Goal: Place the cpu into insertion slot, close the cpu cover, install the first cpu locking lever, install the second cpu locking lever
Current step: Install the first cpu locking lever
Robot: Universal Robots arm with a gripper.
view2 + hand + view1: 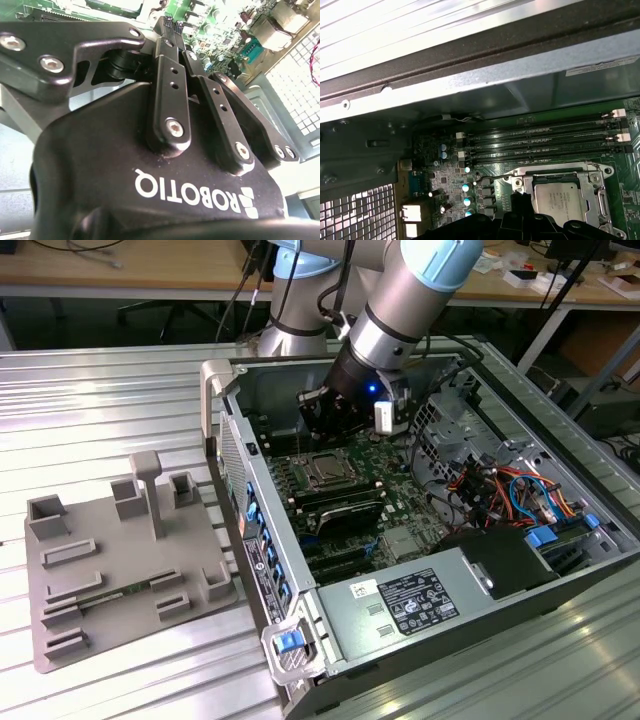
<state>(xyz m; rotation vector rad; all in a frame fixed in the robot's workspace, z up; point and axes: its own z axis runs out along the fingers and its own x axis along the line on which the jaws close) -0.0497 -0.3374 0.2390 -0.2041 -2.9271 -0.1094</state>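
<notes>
Black linkage bars of our gripper (pixel 170 22) are filling the second wrist view, fingers drawn together on nothing. We're hovering just above the socket's edge, near the latches we judge. We're seeing the cpu (pixel 563 202) lying flat in the insertion slot (pixel 603 213) (square, so no long axis), metal top facing up, with the cpu cover (pixel 555 170) sitting down around it
</notes>
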